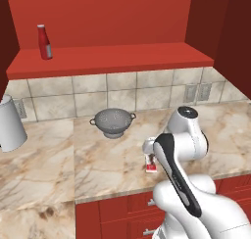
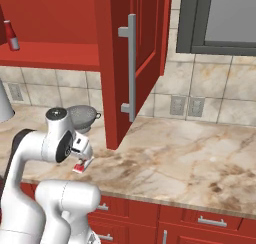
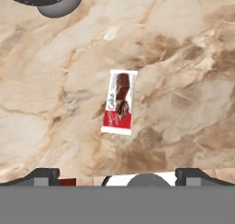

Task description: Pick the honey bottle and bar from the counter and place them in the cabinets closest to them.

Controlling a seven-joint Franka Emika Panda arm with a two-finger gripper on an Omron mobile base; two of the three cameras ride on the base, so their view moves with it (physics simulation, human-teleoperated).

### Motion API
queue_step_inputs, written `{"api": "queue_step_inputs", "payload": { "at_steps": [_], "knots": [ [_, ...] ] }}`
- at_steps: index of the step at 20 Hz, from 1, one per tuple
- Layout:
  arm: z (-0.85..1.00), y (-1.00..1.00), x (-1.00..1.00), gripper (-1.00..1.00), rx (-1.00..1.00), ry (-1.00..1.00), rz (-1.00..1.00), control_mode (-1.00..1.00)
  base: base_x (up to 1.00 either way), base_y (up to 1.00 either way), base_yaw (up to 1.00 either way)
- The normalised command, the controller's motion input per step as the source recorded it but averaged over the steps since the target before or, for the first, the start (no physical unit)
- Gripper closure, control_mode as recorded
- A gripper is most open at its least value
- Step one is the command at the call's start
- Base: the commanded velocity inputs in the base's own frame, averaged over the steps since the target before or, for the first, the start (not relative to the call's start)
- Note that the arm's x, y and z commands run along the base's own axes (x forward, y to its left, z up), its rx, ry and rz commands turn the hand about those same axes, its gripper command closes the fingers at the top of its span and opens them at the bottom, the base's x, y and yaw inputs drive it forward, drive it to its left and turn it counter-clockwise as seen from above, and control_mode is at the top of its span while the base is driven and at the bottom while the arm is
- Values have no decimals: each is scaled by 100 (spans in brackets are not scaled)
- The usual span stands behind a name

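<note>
Standing in cabinets (image 1: 112,59): red bottle (image 1: 44,42)

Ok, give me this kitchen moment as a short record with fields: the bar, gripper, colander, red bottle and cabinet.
bar: lying flat on the counter, near its front edge, untouched
gripper: above the bar, fingers spread wide, holding nothing
colander: grey, on the counter behind the bar, by the tiled wall
red bottle: upright on the cabinet shelf
cabinet door: swung open
</note>
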Motion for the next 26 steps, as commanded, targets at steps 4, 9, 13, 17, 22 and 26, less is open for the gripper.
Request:
{"api": "queue_step_inputs", "payload": {
  "at_steps": [4, 9, 13, 17, 22, 26],
  "knots": [
    [-34, 0, 34, -100, 5, 0, 0, -100, 0, 0, 0],
    [-35, 0, 33, -100, 4, 3, 0, -100, 0, 0, 0],
    [-33, 0, 30, -100, 0, 8, 0, -100, 0, 0, 0],
    [-43, 0, 23, -100, -2, 17, 0, -100, 0, 0, 0],
    [-64, 0, 1, -100, -4, 20, 0, -100, 0, 0, 0],
    [-60, 0, 1, -100, -2, 16, 0, -100, 0, 0, 0]
  ]
}}
